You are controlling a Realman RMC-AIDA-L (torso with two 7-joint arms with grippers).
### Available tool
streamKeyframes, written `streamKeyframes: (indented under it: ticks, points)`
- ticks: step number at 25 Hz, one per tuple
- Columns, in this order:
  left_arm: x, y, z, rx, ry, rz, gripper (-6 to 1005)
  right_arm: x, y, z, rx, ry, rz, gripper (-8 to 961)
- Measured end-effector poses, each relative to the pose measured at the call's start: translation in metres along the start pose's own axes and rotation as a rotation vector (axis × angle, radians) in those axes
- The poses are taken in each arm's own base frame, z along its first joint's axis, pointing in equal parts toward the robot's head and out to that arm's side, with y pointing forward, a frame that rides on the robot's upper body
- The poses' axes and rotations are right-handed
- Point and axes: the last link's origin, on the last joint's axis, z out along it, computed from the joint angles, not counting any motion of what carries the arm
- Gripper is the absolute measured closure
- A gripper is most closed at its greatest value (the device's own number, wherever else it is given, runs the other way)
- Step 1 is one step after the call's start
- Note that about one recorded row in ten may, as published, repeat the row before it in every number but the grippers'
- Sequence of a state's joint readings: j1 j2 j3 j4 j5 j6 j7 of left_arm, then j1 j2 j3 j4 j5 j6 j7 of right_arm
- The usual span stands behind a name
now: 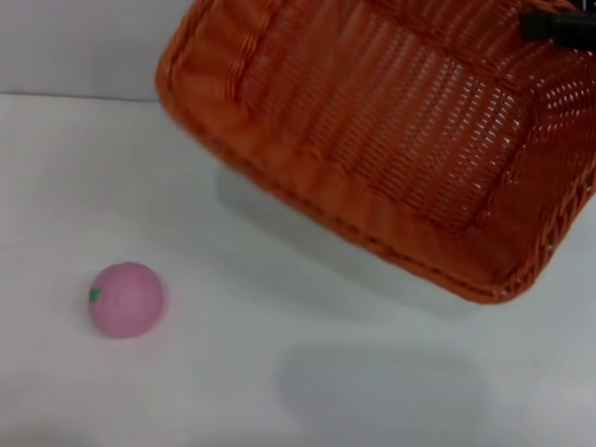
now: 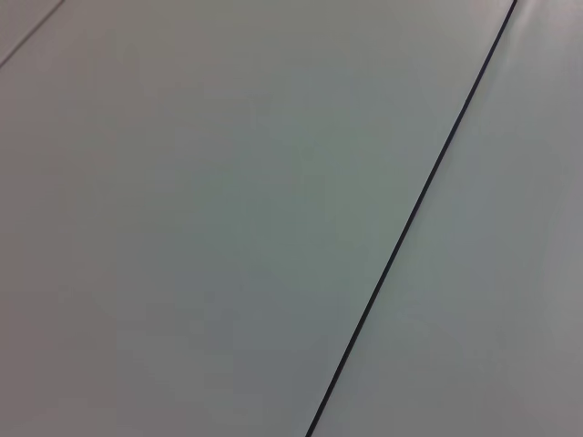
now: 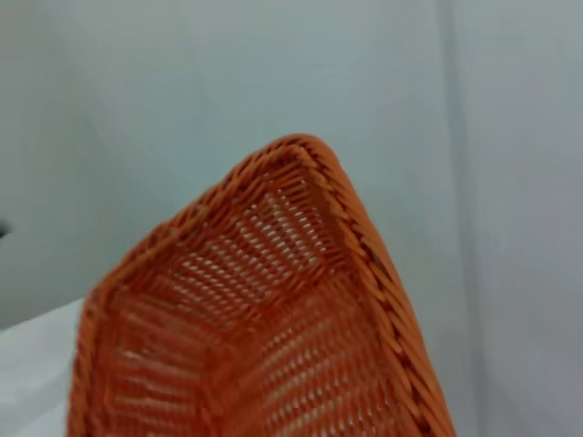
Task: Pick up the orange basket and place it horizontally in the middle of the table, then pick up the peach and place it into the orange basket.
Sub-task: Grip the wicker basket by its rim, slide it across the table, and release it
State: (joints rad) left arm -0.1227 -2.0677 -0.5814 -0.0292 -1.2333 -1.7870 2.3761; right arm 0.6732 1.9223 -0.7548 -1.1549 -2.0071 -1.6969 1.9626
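The orange basket [image 1: 401, 129] hangs tilted in the air over the far right of the table [image 1: 270, 400], and its shadow falls on the white top below it. A dark part of my right gripper [image 1: 572, 26] shows at the basket's far right rim, holding it up. The right wrist view looks along the inside of the orange basket [image 3: 273, 346] toward one corner of its braided rim. The peach [image 1: 126, 299], pink with a small green mark, rests on the table at the near left, well apart from the basket. My left gripper is out of view.
A grey wall [image 1: 79, 26] rises behind the table's far edge. The left wrist view shows only a plain grey surface [image 2: 228, 228] crossed by a thin dark seam [image 2: 410, 218].
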Motion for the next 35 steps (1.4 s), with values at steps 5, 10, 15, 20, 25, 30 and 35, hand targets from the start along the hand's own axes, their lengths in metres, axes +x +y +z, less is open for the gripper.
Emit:
streamKeyframes:
  ticks: [5,10,15,20,25,30,35]
  points:
    - [0.000,0.000,0.000,-0.002,0.000,0.000,244,-0.015,0.018,0.008,-0.156,0.048,-0.195,772]
    - [-0.001,0.002,0.001,-0.004,0.003,-0.008,247,-0.017,0.028,0.024,-0.261,0.133,-0.274,765]
    - [-0.001,0.003,0.001,-0.006,0.003,-0.011,250,-0.001,0.026,0.047,-0.319,0.235,-0.249,757]
    - [-0.003,0.005,0.001,-0.008,0.003,-0.023,252,0.018,0.021,0.067,-0.338,0.253,-0.203,750]
    - [-0.005,0.006,0.001,-0.018,-0.006,-0.030,255,0.031,0.021,0.081,-0.361,0.268,-0.156,742]
    - [-0.006,0.008,0.002,-0.019,-0.003,-0.041,258,0.040,0.023,0.093,-0.361,0.316,-0.159,734]
    - [-0.007,0.009,0.003,-0.024,-0.006,-0.044,261,0.045,0.026,0.103,-0.370,0.359,-0.163,727]
